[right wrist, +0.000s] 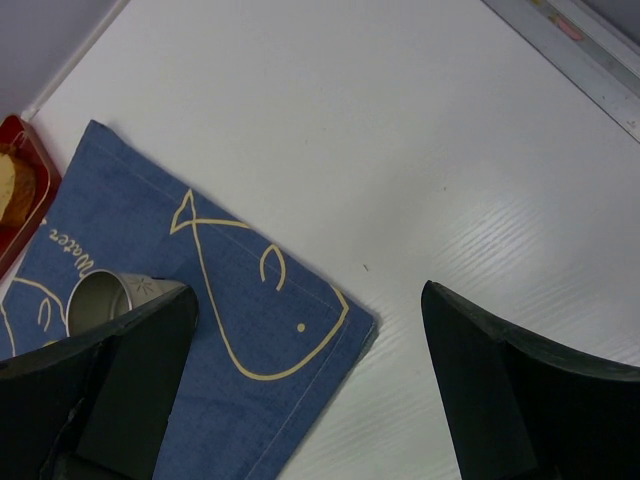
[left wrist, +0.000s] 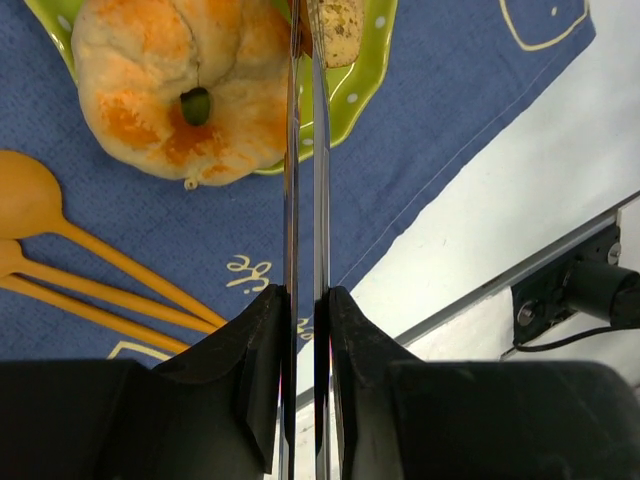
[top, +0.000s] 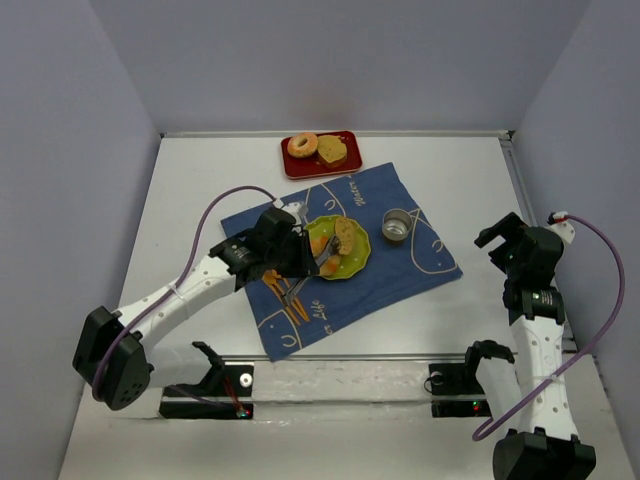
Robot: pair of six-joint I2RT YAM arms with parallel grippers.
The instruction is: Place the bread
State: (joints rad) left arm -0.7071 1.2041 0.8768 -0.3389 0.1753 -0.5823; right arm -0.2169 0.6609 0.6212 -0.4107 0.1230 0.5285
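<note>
A blue cloth (top: 400, 270) is spread over the middle of the worktop (top: 200, 200), with one corner turned towards the right edge. A green plate (top: 358, 262) is set on the cloth near its centre.

The left gripper (top: 298, 250) is reached out over the cloth from the near left corner. Its jaws are pressed together on a pair of tongs (left wrist: 303, 180), whose two thin metal blades are seen running straight ahead from between the fingers (left wrist: 262, 330). At the tips of the blades a bread slice (left wrist: 337, 30) is gripped over the rim of the plate. Whether the slice rests on the plate or is held just above it cannot be told. A round bun (left wrist: 180, 90) is lying on the plate just beside the blades. Orange spoons (left wrist: 90, 270) are laid on the cloth near the plate.

The right gripper (right wrist: 310, 330) is held above bare worktop towards the right edge, its jaws spread wide apart and nothing between them. A metal cup (right wrist: 110, 295) is standing on the cloth, between the plate and the right edge.

At the middle of the far edge a red tray (top: 290, 165) is placed, and in it a ring-shaped roll (top: 302, 146) and a second slice (top: 333, 151) are set side by side.
</note>
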